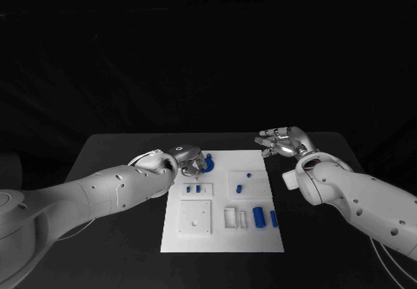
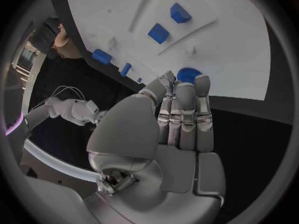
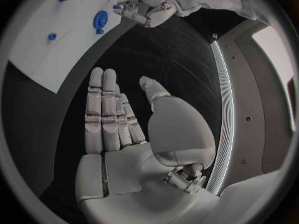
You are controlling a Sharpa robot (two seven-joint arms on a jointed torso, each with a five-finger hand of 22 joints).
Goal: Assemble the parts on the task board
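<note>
The white task board (image 1: 222, 238) lies mid-table. My left hand (image 1: 185, 162) is down at its far left corner, fingers held together, tips at a blue toothed wheel (image 1: 210, 164) (image 2: 187, 75) (image 3: 99, 20). A small blue bit shows at those fingertips (image 3: 116, 7); whether it is pinched I cannot tell. My right hand (image 1: 282, 143) (image 3: 124, 119) hangs off the board's far right corner, fingers together, palm empty. Two small blue blocks (image 1: 193, 188) (image 2: 159, 33) stand on the near side of the wheel. Blue pegs (image 1: 243, 182) and two blue cylinders (image 1: 265, 218) lie further right.
The black table (image 1: 113, 150) surrounds the board, with bare strips on both sides. White raised frames (image 1: 196, 217) and a slot block (image 1: 235, 218) take up the board's near half. My left hand (image 3: 146, 7) appears across the table in the right wrist view.
</note>
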